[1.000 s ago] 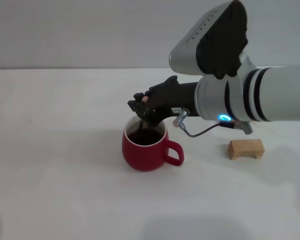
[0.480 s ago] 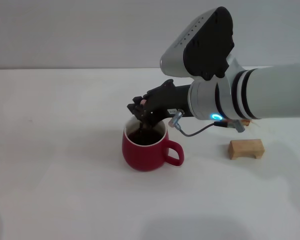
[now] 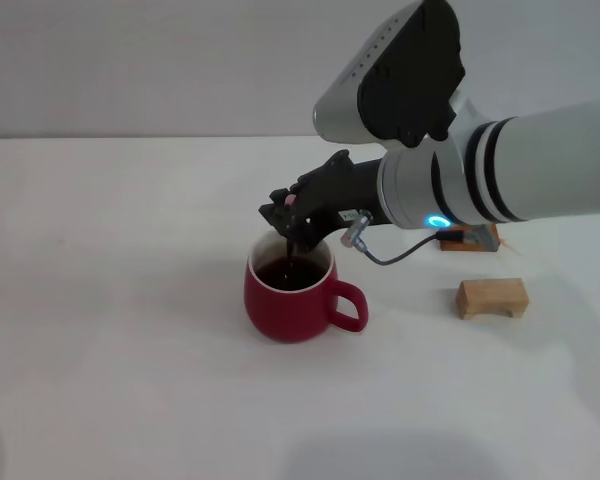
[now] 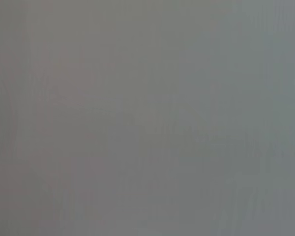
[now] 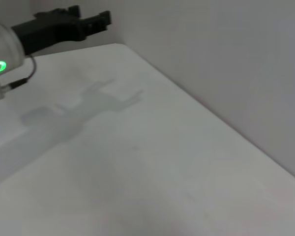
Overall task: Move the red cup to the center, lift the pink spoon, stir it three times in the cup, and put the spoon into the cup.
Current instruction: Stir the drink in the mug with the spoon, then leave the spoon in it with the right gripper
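Stirring looks under way — the right gripper [image 3: 292, 222] hangs over the red cup [image 3: 298, 296] mid-worktop, pinching the pink spoon [image 3: 292, 201], tip inside; next, release it there.

Open table [image 3: 110, 350] left of and in front of cup [image 3: 290, 300]. Above cup mouth, blocked by right gripper [image 3: 292, 232] and arm reaching in from the right. Two blocks on the right: nearer block [image 3: 492, 297] well apart from handle, farther block [image 3: 468, 240] partly hidden under the arm.
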